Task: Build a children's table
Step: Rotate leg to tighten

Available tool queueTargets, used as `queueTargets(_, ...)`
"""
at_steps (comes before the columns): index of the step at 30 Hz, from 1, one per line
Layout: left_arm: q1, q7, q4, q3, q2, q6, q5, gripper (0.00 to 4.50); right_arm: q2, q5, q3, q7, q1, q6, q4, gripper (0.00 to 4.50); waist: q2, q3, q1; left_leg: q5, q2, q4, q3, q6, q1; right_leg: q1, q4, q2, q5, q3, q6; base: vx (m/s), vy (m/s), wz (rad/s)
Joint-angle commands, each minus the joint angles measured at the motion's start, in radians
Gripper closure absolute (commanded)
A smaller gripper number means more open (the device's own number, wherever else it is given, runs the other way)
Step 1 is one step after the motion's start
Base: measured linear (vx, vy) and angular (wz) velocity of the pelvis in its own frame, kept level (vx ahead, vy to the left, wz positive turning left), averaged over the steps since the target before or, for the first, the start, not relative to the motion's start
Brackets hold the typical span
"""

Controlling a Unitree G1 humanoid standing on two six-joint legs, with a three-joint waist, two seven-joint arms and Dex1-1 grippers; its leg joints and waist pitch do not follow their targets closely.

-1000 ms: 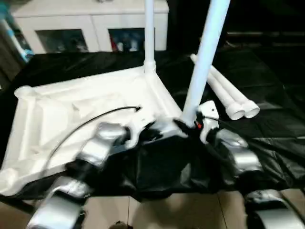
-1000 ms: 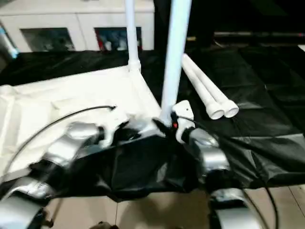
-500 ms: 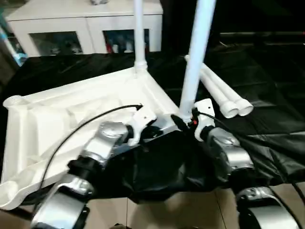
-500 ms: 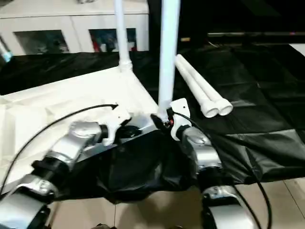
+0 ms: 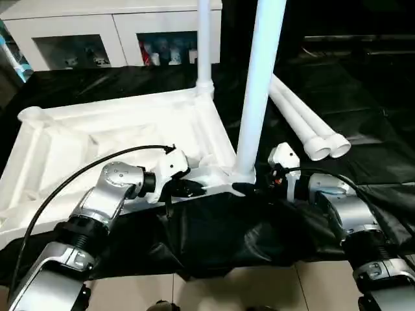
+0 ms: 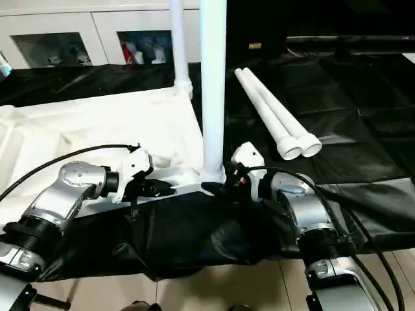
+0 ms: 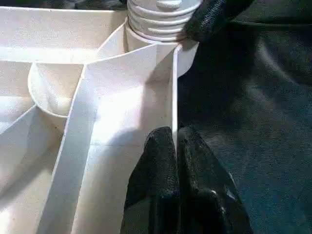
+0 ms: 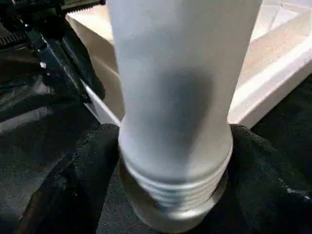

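The children's table top (image 5: 97, 129) lies upside down on black cloth. One white leg (image 5: 203, 45) stands in the far corner socket. A second leg (image 5: 256, 84) stands upright in the near right corner. My left gripper (image 5: 188, 189) is shut on the thin rim of the top (image 7: 173, 97), just left of that corner. My right gripper (image 5: 249, 189) comes in from the right, and its black fingers (image 8: 78, 180) hug both sides of the near leg's threaded base (image 8: 170, 195). Two loose legs (image 5: 305, 123) lie side by side on the cloth to the right.
A white glass-door cabinet (image 5: 84, 32) stands behind the work. The black cloth (image 5: 220, 240) hangs in folds over the near edge, with tiled floor (image 5: 259, 291) below. A black cable (image 5: 97, 170) arcs over my left forearm.
The camera has shifted. My right forearm has swung out to the right, and its wrist has turned around the near leg's base. The left gripper stays on the rim.
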Motion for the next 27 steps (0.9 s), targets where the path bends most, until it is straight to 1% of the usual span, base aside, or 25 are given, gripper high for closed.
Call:
queueTargets(1,0.004,-0.016,-0.017,-0.010,0.005,-0.001,-0.003,4.50,-0.005,0.017,0.014,0.020,-0.001,0.003,-0.018,1.30,-0.006,-0.077,0.006,-0.121,0.038,-0.063,-0.014,0.110,0.019,0.061,-0.052,-0.052,-0.029,0.038,-0.306,0.000,0.000,0.00)
queueTargets(2,0.004,-0.015,-0.016,-0.010,0.005,-0.002,-0.003,4.50,-0.003,0.017,0.015,0.020,0.000,0.002,-0.018,1.33,-0.007,-0.076,0.006,-0.122,0.038,-0.063,-0.014,0.106,0.019,0.061,-0.053,-0.052,-0.035,0.039,-0.303,0.000,0.000,0.00)
queueTargets(4,0.004,-0.015,-0.016,-0.010,0.003,-0.003,-0.004,4.50,0.005,0.019,0.014,0.023,0.001,0.002,-0.017,1.55,-0.007,-0.077,0.006,-0.125,0.037,-0.064,-0.014,0.096,0.018,0.061,-0.053,-0.052,-0.045,0.040,-0.296,0.000,0.000,0.00)
queueTargets(6,0.005,-0.010,-0.018,-0.009,0.000,-0.002,-0.003,4.50,0.016,0.019,0.013,0.029,0.010,0.007,-0.017,1.62,-0.007,-0.078,0.007,-0.117,0.037,-0.063,-0.015,0.097,0.019,0.061,-0.051,-0.052,-0.033,0.039,-0.296,0.000,0.000,0.00)
queueTargets(9,0.005,0.011,-0.012,-0.006,-0.005,-0.006,0.005,4.50,0.025,0.011,0.015,0.009,0.022,0.009,-0.013,1.69,-0.007,-0.081,0.007,-0.093,0.036,-0.060,-0.014,0.108,0.016,0.062,-0.047,-0.051,0.008,0.039,-0.302,0.000,0.000,0.00)
queueTargets(10,0.003,0.034,-0.005,-0.001,-0.012,-0.005,0.012,4.50,0.032,0.008,0.013,-0.011,0.027,0.012,-0.008,1.71,-0.006,-0.080,0.007,-0.092,0.036,-0.061,-0.014,0.110,0.017,0.061,-0.048,-0.051,0.009,0.039,-0.301,0.000,0.000,0.00)
queueTargets(12,-0.006,0.079,0.011,0.006,-0.025,0.002,0.025,4.50,0.046,0.006,0.004,-0.058,0.029,0.021,0.007,1.72,-0.007,-0.078,0.006,-0.106,0.036,-0.062,-0.015,0.106,0.017,0.061,-0.050,-0.051,-0.012,0.038,-0.299,0.000,0.000,0.00)
queueTargets(13,-0.026,0.155,0.041,0.021,-0.051,0.022,0.039,4.50,0.077,-0.012,-0.013,-0.164,0.022,0.021,0.042,1.72,-0.006,-0.071,0.002,-0.149,0.036,-0.067,-0.013,0.086,0.021,0.055,-0.061,-0.052,-0.084,0.041,-0.288,0.000,0.000,0.00)
queueTargets(14,-0.037,0.197,0.057,0.029,-0.066,0.035,0.045,4.50,0.095,-0.025,-0.023,-0.227,0.018,0.018,0.064,1.73,-0.004,-0.069,0.001,-0.175,0.036,-0.069,-0.015,0.073,0.024,0.054,-0.066,-0.053,-0.127,0.040,-0.283,0.000,0.000,0.00)
queueTargets(15,-0.052,0.245,0.075,0.040,-0.089,0.048,0.049,4.50,0.120,-0.031,-0.040,-0.304,0.009,0.032,0.093,1.73,-0.004,-0.066,-0.002,-0.215,0.035,-0.074,-0.015,0.041,0.029,0.053,-0.076,-0.056,-0.206,0.042,-0.267,0.000,0.000,0.00)
queueTargets(16,-0.066,0.290,0.091,0.047,-0.112,0.062,0.052,4.50,0.146,-0.034,-0.055,-0.369,0.002,0.042,0.118,1.73,-0.003,-0.066,-0.002,-0.238,0.034,-0.077,-0.018,0.013,0.034,0.052,-0.080,-0.056,-0.256,0.042,-0.253,0.000,0.000,0.00)
queueTargets(18,-0.087,0.358,0.113,0.054,-0.152,0.078,0.059,4.50,0.187,-0.036,-0.078,-0.469,-0.011,0.052,0.156,1.73,-0.005,-0.067,-0.004,-0.239,0.034,-0.080,-0.020,0.002,0.031,0.055,-0.081,-0.055,-0.264,0.042,-0.235,0.000,0.000,0.00)
queueTargets(19,-0.103,0.411,0.130,0.061,-0.184,0.082,0.062,4.50,0.217,-0.036,-0.093,-0.538,-0.022,0.054,0.182,1.73,0.002,-0.066,-0.006,-0.242,0.033,-0.080,-0.018,0.001,0.030,0.051,-0.083,-0.054,-0.247,0.044,-0.233,0.000,0.000,0.00)
queueTargets(20,-0.122,0.472,0.152,0.067,-0.228,0.086,0.063,4.50,0.258,-0.030,-0.110,-0.611,-0.039,0.056,0.214,1.73,0.003,-0.065,-0.006,-0.255,0.033,-0.081,-0.019,-0.002,0.034,0.048,-0.085,-0.054,-0.254,0.043,-0.232,0.000,0.000,0.00)
queueTargets(21,-0.139,0.521,0.170,0.071,-0.270,0.086,0.062,4.50,0.295,-0.026,-0.122,-0.675,-0.056,0.059,0.241,1.73,0.005,-0.064,-0.008,-0.273,0.030,-0.081,-0.019,-0.012,0.035,0.047,-0.087,-0.054,-0.280,0.043,-0.229,0.000,0.000,0.00)
queueTargets(22,-0.151,0.548,0.179,0.071,-0.303,0.084,0.061,4.50,0.323,-0.025,-0.128,-0.721,-0.070,0.059,0.261,1.73,0.002,-0.065,-0.009,-0.285,0.029,-0.083,-0.022,-0.019,0.035,0.050,-0.092,-0.055,-0.308,0.041,-0.216,0.000,0.000,0.00)
queueTargets(23,-0.156,0.558,0.184,0.070,-0.319,0.083,0.061,4.50,0.337,-0.027,-0.130,-0.743,-0.078,0.059,0.271,1.73,0.001,-0.066,-0.007,-0.283,0.029,-0.083,-0.022,-0.019,0.035,0.050,-0.093,-0.056,-0.312,0.041,-0.211,0.000,0.000,0.00)
queueTargets(24,-0.156,0.558,0.184,0.070,-0.319,0.083,0.061,4.50,0.337,-0.027,-0.130,-0.743,-0.078,0.059,0.271,1.73,0.000,-0.066,-0.005,-0.279,0.029,-0.083,-0.021,-0.009,0.033,0.051,-0.095,-0.057,-0.303,0.042,-0.205,0.000,0.000,0.00)
queueTargets(25,-0.158,0.554,0.183,0.063,-0.331,0.076,0.064,4.50,0.345,-0.033,-0.123,-0.741,-0.083,0.047,0.275,1.17,0.000,-0.067,-0.004,-0.266,0.029,-0.083,-0.022,0.002,0.028,0.053,-0.093,-0.056,-0.283,0.041,-0.203,0.000,0.000,0.00)
queueTargets(26,-0.160,0.540,0.185,0.047,-0.337,0.057,0.074,4.50,0.355,-0.026,-0.131,-0.737,-0.087,0.035,0.276,1.17,0.002,-0.069,-0.004,-0.259,0.029,-0.082,-0.022,0.007,0.027,0.055,-0.091,-0.056,-0.270,0.041,-0.203,0.000,0.000,0.00)
queueTargets(27,-0.160,0.540,0.185,0.047,-0.337,0.057,0.074,4.50,0.355,-0.026,-0.131,-0.737,-0.087,0.035,0.276,1.03,0.001,-0.071,-0.003,-0.249,0.028,-0.080,-0.021,0.017,0.026,0.054,-0.090,-0.057,-0.247,0.041,-0.206,0.000,0.000,0.00)
